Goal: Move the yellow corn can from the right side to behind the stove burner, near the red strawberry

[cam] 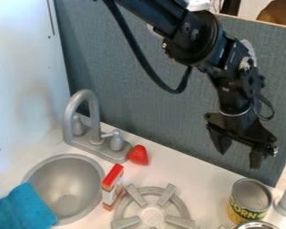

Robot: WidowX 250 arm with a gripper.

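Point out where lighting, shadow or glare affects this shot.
Camera view: the white wall at the left is very bright, with a faint shadowy patch low down; soft highlights run along the faucet; the sink bowl shades gently from light to darker grey; the black gripper shows little detail on its dark surfaces; the can has a bright rim.

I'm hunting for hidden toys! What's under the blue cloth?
The blue cloth covers part of the round gray sink at its lower left edge. Anything else underneath is hidden, so I can't tell if toys are there.
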